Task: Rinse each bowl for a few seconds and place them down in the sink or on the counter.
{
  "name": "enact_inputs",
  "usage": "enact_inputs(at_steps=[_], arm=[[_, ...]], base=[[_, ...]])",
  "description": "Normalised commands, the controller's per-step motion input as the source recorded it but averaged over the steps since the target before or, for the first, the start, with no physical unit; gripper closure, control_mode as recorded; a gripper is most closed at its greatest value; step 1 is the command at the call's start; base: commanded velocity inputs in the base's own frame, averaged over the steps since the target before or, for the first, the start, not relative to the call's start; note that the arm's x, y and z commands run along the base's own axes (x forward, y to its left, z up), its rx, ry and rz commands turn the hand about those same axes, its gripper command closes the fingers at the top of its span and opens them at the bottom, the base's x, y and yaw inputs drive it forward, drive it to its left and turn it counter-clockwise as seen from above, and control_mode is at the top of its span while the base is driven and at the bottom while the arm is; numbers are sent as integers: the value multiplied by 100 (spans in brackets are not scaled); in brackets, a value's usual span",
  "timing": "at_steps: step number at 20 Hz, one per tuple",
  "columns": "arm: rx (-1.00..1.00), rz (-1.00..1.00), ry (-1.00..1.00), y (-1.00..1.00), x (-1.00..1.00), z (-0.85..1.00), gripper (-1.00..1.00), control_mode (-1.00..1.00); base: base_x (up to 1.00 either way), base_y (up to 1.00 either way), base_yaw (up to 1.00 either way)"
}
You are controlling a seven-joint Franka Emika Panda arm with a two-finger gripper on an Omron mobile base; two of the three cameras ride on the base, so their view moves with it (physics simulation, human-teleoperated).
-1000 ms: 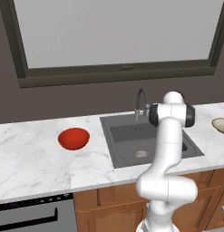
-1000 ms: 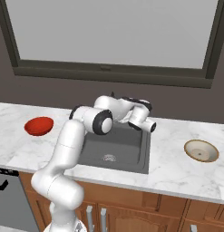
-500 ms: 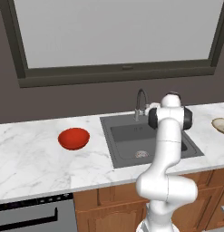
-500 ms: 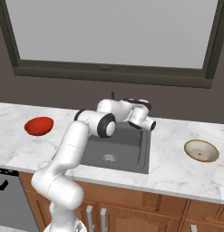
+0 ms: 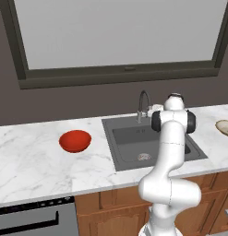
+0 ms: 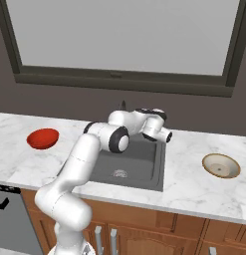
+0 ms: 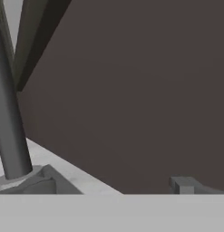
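The red bowl [image 5: 75,140] [image 6: 43,138] rests on the counter [image 5: 32,161] left of the sink [image 5: 129,156] [image 6: 153,172]. Right of the sink lies the beige bowl [image 6: 221,165] [image 5: 225,126], also on the counter. My gripper [image 7: 113,188] [image 5: 155,109] hovers over the back of the sink, just right of the faucet [image 5: 143,103]. It is open with nothing between its fingertips [image 7: 182,184]. In the hand view the faucet stem [image 7: 9,127] rises close at the left, with the dark wall behind it.
A wide window with a dark frame [image 5: 129,73] runs along the wall above the counter. The round drain [image 6: 119,173] sits in the sink floor. A dishwasher front [image 5: 27,221] sits under the counter at the left.
The hand has edged slightly nearer the faucet and back wall. The jaws stay open, and both bowls lie where they were.
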Motion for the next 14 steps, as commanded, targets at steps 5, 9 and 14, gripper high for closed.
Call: enact_inputs(at_steps=[5, 9, 14], arm=[[1, -1, 0, -17, 13, -23, -100, -100], [1, -12, 0, -22, 4, -29, -100, -100], [1, -19, 0, -29, 0, -30, -100, -100]], base=[[0, 0, 0], [0, 0, 0], [0, 0, 0]])
